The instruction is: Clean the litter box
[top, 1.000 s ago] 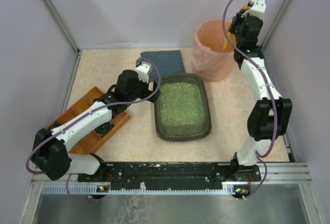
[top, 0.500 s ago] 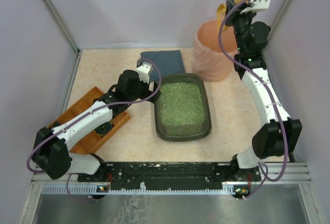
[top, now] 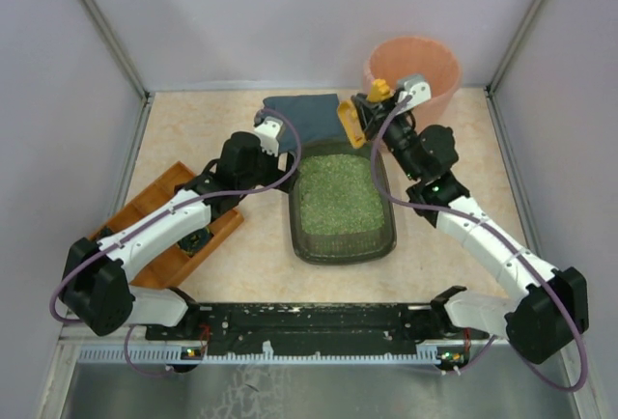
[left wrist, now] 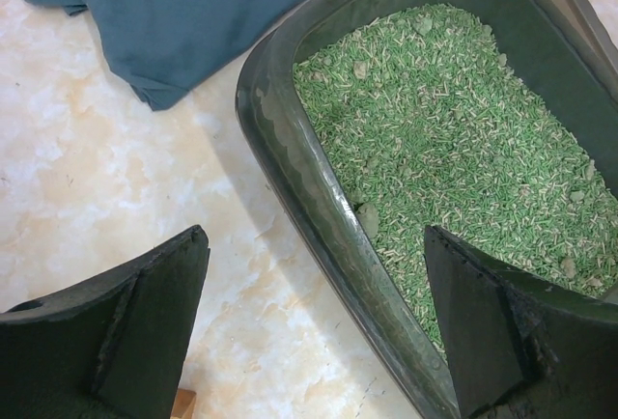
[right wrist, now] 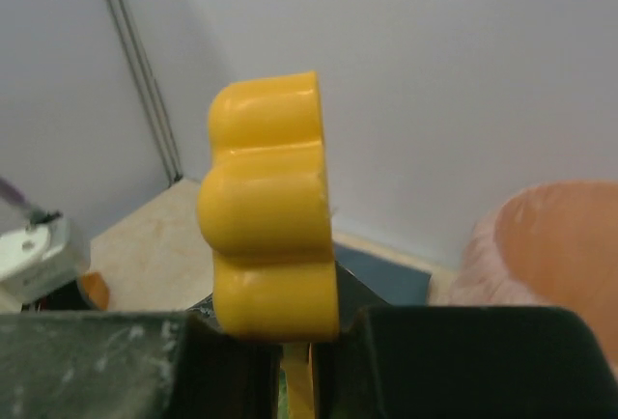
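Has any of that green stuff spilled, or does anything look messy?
Nothing green shows on the table. Inside the litter box, a few greyish clumps sit among the green grains. A blue cloth lies rumpled by the box's far left corner.

You see a dark grey-green litter box [top: 343, 254], its litter [top: 338, 197] bright green granules flecked with paler grey-green lumps. The cloth [top: 301, 113] is a plain deep teal-blue. Your table [top: 193, 139] is cream, marbled with soft peach veining. The bin [top: 425, 64] is peach, the wooden tray [top: 156, 194] orange-brown, and the scoop [right wrist: 268, 216] a plain glossy yellow.
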{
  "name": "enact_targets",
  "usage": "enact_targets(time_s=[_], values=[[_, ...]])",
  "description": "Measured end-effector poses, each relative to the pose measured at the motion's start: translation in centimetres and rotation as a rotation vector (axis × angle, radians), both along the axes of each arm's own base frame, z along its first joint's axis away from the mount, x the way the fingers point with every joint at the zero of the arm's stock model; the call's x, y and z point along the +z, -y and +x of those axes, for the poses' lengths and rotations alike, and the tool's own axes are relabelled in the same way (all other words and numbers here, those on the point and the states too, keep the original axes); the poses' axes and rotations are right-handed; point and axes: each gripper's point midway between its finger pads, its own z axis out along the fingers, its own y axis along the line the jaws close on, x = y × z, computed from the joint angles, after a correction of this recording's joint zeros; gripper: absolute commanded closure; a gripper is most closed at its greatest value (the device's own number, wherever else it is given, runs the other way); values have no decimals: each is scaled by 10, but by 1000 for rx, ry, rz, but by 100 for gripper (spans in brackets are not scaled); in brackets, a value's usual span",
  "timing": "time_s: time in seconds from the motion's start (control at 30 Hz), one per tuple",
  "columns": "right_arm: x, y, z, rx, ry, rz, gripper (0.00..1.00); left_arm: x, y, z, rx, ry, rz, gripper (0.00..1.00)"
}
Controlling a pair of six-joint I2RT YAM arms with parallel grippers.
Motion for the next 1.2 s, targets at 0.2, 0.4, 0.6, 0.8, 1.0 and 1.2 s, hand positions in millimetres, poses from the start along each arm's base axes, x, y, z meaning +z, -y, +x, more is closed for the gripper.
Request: enact_targets(time_s=[0.2,0.4,0.6,0.8,1.0,1.2], values=[[-88,-19,-9,25,-225,18,100,-1,0,0,3,-3,-2,5],[-140,-15,-5,-37,-399,104,100,-1,0,0,1,-5,-2,8],[-184,-10,4,-117,-550,230,100,-4,2,-1,-8,-13,-2,10],[-235,-2,11,-220,-672,310,100,-22,7,-2,-30,-63,19,17],[-267,6,13,-304,-728,364,100,-40,11,-3,-46,-126,52,25],[-288,-6,11,-289,-791,488,100,-46,15,-2,-61,-157,63,31]])
